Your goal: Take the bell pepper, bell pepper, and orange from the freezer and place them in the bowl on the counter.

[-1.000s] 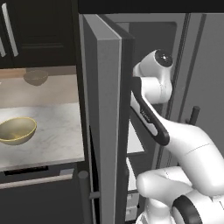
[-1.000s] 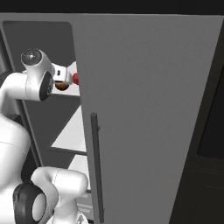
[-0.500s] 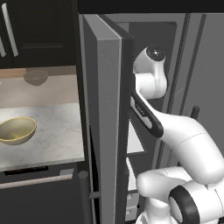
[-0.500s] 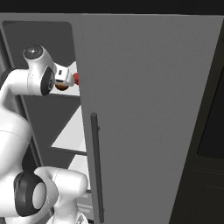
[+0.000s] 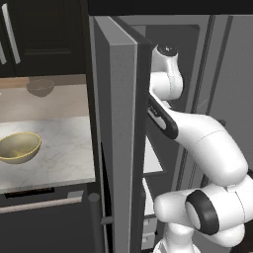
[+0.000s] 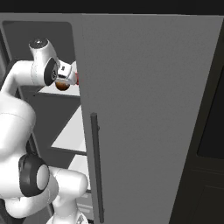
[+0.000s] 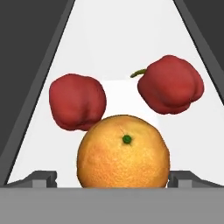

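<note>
In the hand view the orange (image 7: 124, 151) sits close in front on the freezer's white shelf (image 7: 127, 39). Two red bell peppers lie just behind it, one to the left (image 7: 78, 101) and one to the right (image 7: 171, 84). My gripper (image 7: 113, 179) is open wide, and its fingertips (image 7: 41, 178) flank the orange's lower sides with a clear gap only on the left side. The right base view has the orange (image 6: 62, 85) under my hand, a sliver of pepper (image 6: 77, 78) beside it, and the closed neighbouring door (image 6: 148, 109) covering the rest. The pale-yellow bowl (image 5: 17, 147) rests on the counter (image 5: 62, 148).
The thick grey freezer door (image 5: 118, 148) stands open between my arm and the counter. Its long bar handle (image 6: 96, 166) faces the counter. A duller grey-tan reflection of the bowl (image 5: 40, 87) shows at the counter's back. Dark cabinets run above and below the counter.
My arm's upper joints have shifted slightly left and up, reaching deeper into the freezer. The fruits have stayed in place and the jaws have stayed open.
</note>
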